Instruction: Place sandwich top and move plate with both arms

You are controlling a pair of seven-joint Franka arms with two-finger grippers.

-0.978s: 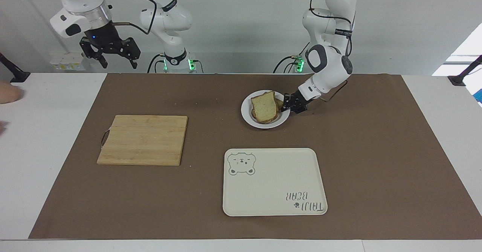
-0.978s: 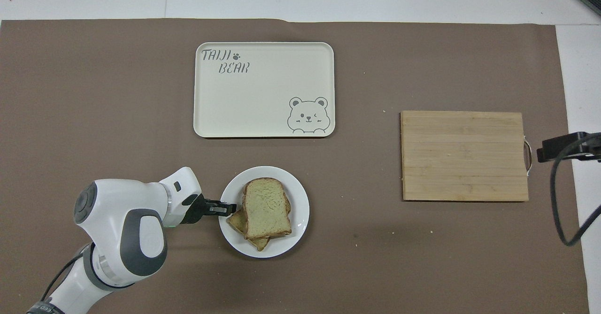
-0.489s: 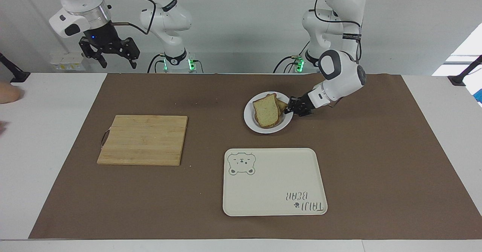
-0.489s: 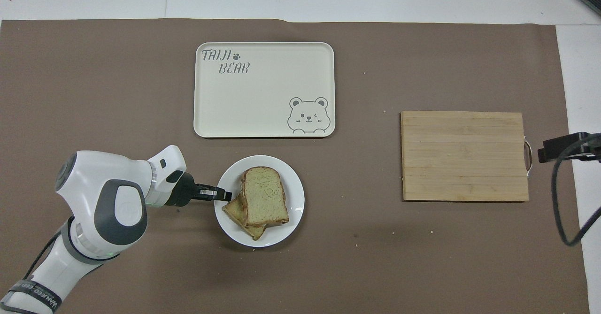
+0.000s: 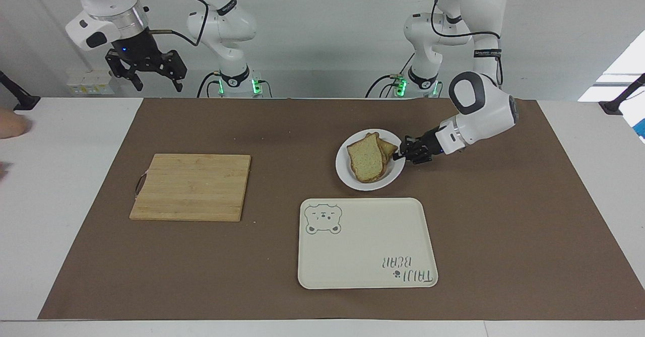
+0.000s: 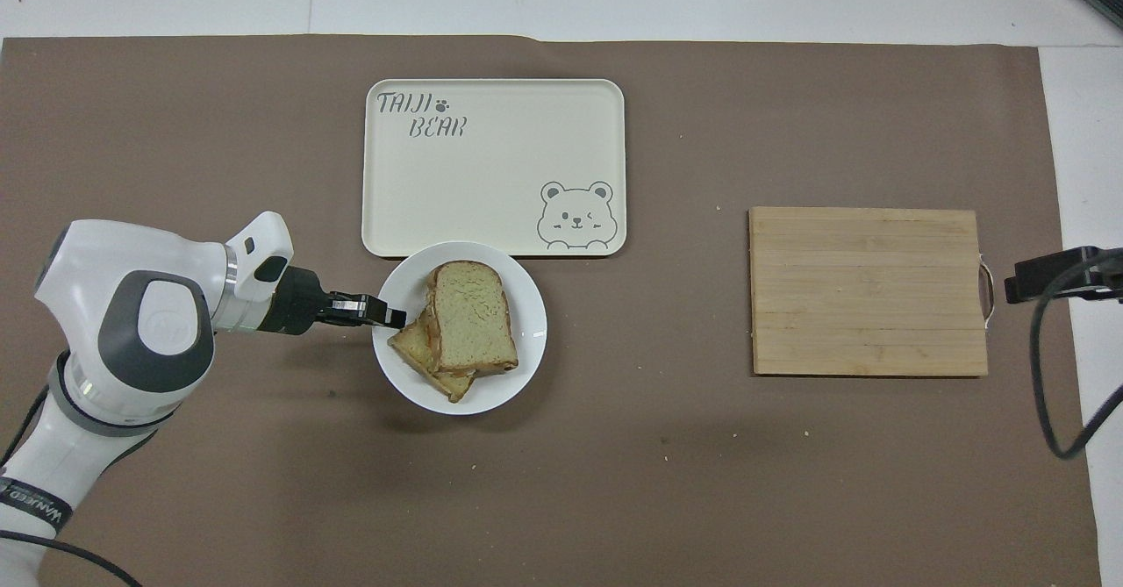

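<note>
2 arms on the table, 1 at work, 1 waiting.

Item 1: plate [image 5: 370, 182], small, round, white. Held just beside the tray [image 5: 367, 244], at the tray's edge nearer the robots; the 2 do not touch. Lifted off the table.

Item 2: sandwich top [image 5: 367, 158], pale slice, already set on the darker slice [image 6: 419, 352] on the plate, skewed across it.

Item 3: left gripper [image 5: 403, 151], low, fingers clamped on the plate's rim at its 3 o'clock in the facing view.

Item 4: right gripper [image 5: 146, 67], raised over the table's edge at the right arm's end, fingers apart, waiting.

Item 5: cutting board [image 5: 191, 187], bare, toward the right arm's end.

Step in hand, by judgement: moving the plate toward the tray. Next move likely calls for carrying the rim over the tray's lip, level, so the slices do not slide.
</note>
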